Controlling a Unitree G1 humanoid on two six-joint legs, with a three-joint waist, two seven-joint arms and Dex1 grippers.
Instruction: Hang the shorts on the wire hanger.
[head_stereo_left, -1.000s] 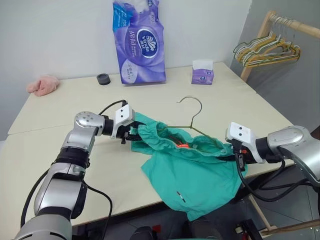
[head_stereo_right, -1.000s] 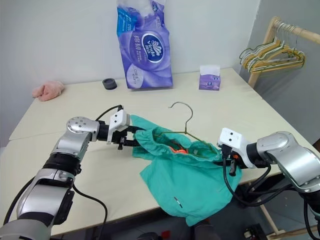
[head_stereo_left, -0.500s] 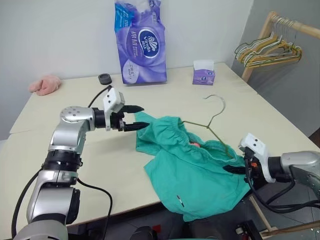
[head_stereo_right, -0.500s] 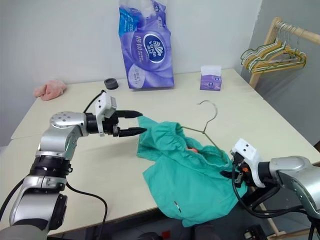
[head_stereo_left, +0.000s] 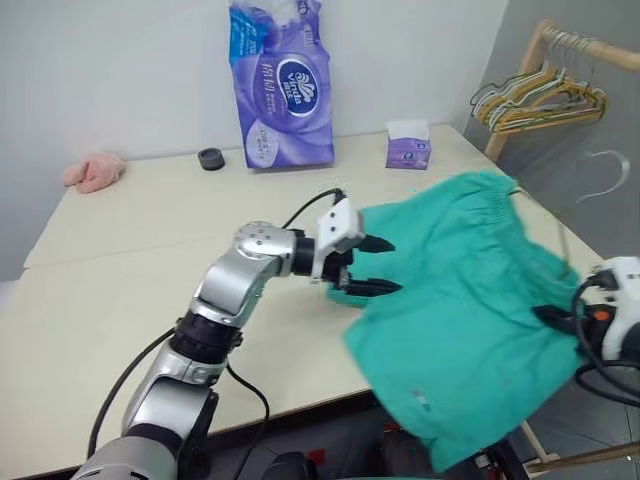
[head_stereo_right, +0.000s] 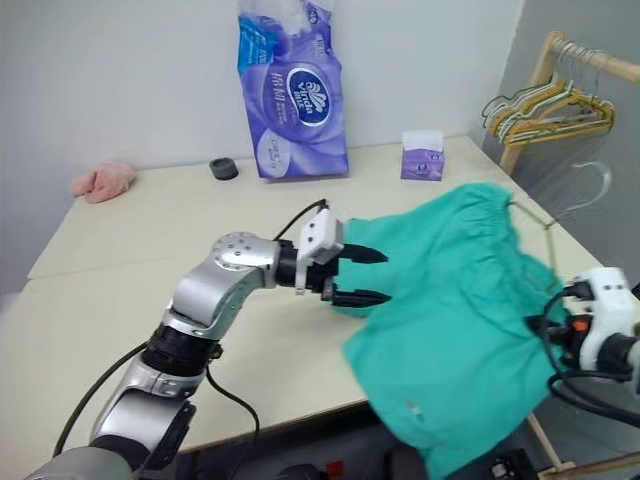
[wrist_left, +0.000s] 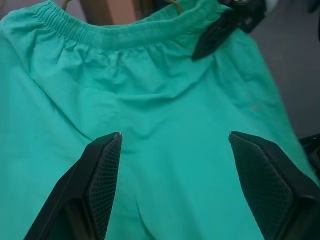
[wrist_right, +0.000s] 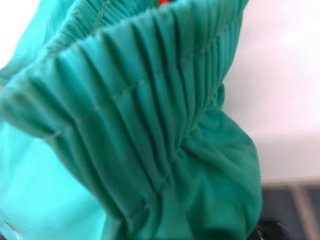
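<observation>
Hidden: most of the thin dark wire hanger (head_stereo_right: 545, 232) covered by the teal-green soft fabric shorts with gathered elastic waistband (head_stereo_right: 455, 310); just a blurred hook and one slanted wire visible above and beside the waistband.
Cut off: lower hem of the shorts dropping below the front edge of the pale cream bench (head_stereo_right: 130, 290); right arm cropped by the frame edge past its white wrist block.
Hard to make out: fingers of the right gripper (head_stereo_right: 553, 325), half buried in cloth and blurred; orange tag barely a sliver of red at the waistband in the right wrist view.
Shorts: lifted off the bench at the right, spread flat, waistband up and tilted, hanging past the bench's right corner.
Right gripper: pressed together on the shorts' waistband edge, low at the right, pointing left and downward.
Left gripper (head_stereo_left: 375, 265): spread wide, holding nothing, two black fingers (wrist_left: 102, 172) just beside the near edge of the shorts; cloth facing the gap between them in the left wrist view.
Left arm: reaching across the bench toward the right, elbow nearly straight, wrist close to level.
</observation>
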